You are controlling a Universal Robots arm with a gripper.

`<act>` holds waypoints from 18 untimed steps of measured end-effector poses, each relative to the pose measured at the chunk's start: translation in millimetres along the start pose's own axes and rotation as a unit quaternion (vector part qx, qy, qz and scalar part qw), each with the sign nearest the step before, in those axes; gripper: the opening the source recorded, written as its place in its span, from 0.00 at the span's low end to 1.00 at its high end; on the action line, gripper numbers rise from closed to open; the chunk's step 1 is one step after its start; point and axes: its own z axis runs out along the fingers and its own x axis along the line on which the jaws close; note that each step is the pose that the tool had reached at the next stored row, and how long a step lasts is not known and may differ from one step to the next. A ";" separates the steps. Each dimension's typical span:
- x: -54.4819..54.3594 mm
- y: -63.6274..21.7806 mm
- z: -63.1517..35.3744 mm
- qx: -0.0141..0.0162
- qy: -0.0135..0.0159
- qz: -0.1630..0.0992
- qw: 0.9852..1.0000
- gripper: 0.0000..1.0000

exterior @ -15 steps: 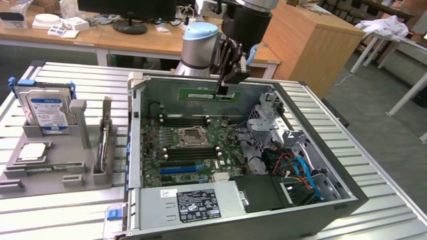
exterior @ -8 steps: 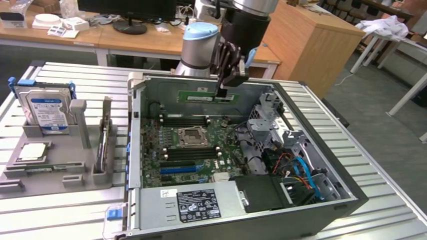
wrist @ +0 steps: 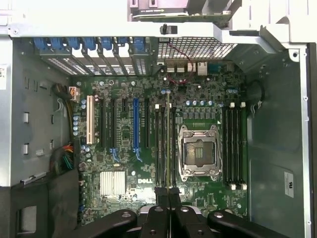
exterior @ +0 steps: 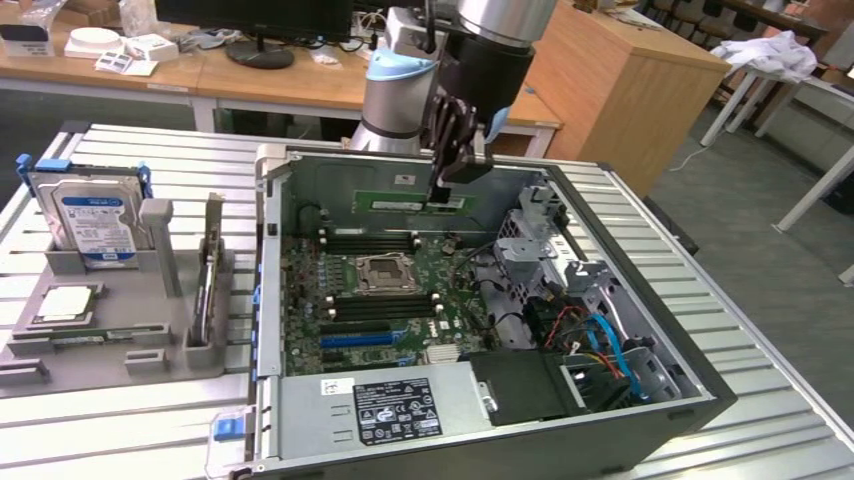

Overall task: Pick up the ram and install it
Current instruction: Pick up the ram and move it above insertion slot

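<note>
Fingers [exterior: 451, 172] clamp a thin green ram stick [exterior: 416, 205], seen edge-on over black motherboard slots [wrist: 159, 144] in wrist view; slatted metal table [exterior: 747, 300], wooden desks [exterior: 267, 75].

The exterior view looks down at a slant from high up, a little way off, with the arm [exterior: 400, 90] at 12 o'clock behind the open computer case [exterior: 707, 395]. The wrist view looks straight down past the gripper [wrist: 168, 191], close. Both see the green board [exterior: 310, 300].

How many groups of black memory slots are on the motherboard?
2. The far group lies beyond the CPU socket in the exterior view; the near group lies on its camera side. None looks hidden.
</note>
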 end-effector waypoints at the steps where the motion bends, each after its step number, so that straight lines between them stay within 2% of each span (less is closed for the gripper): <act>1: 0.0 0.1 1.5 0.000 0.000 0.000 1.000 0.12; 18: 0.6 0.4 24.3 -0.001 0.000 0.000 1.000 0.12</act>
